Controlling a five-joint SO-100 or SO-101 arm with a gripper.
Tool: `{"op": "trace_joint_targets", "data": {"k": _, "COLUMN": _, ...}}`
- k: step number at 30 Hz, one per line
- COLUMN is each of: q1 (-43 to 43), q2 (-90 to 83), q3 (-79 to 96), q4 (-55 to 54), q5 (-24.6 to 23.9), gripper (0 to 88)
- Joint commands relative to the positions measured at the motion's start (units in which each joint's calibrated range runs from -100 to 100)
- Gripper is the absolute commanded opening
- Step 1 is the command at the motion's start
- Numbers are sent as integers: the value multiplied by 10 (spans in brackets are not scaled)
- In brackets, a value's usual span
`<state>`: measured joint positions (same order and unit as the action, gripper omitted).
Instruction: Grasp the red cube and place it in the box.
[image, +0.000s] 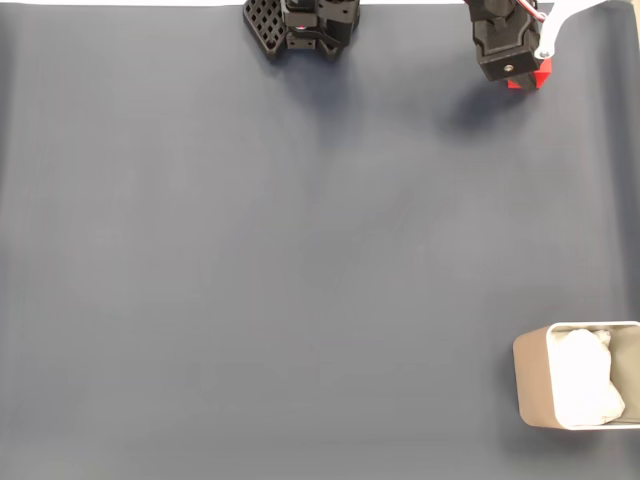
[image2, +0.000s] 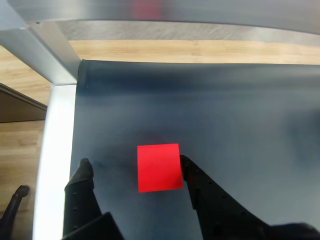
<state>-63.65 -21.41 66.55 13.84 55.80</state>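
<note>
Wrist view: the red cube (image2: 159, 167) lies flat on the dark mat (image2: 225, 125), between the two black fingers of the gripper (image2: 135, 167). The finger on the right of this view (image2: 192, 175) touches or nearly touches the cube's right face; the finger on the left (image2: 82, 175) stands apart from the cube's left face, with bare mat between them. The jaws are thus spread wider than the cube and are not yet clamped on it.

Fixed view: the gripper (image: 520, 75) sits at the top edge of the mat (image: 300, 250), and the red cube (image: 532, 78) shows as a small red corner under the black wrist housing. The box (image: 530, 385) stands well apart from the cube, at the lower right corner of the mat, with crumpled white lining inside.

Handling, as judged: the cube looks small, rigid and light, with plain flat faces (probably smooth, so a shallow pinch could slip). The sensible hold is across its two opposite side faces, square to the fingers and low on the cube.

Hard to make out: the cube's height and side faces are hidden in the wrist view, which shows its top face alone; in the fixed view the arm covers most of it, the fingertips cannot be seen, and the box is cut off by the right border.
</note>
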Motion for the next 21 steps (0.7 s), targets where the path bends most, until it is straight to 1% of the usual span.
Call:
{"op": "trace_joint_targets", "data": {"k": 1, "q1": -7, "q2": -3, "q3": -10, "q4": -10, "q5": -6, "gripper": 395}}
{"op": "trace_joint_targets", "data": {"k": 17, "q1": -16, "q2": -3, "q3": -12, "q4": -10, "q5": -14, "gripper": 390}}
{"op": "trace_joint_targets", "data": {"k": 19, "q1": -16, "q2": -4, "q3": -12, "q4": -10, "q5": -15, "gripper": 377}}
{"op": "trace_joint_targets", "data": {"k": 21, "q1": -16, "q2": -7, "q3": -13, "q4": -10, "q5": -14, "gripper": 342}}
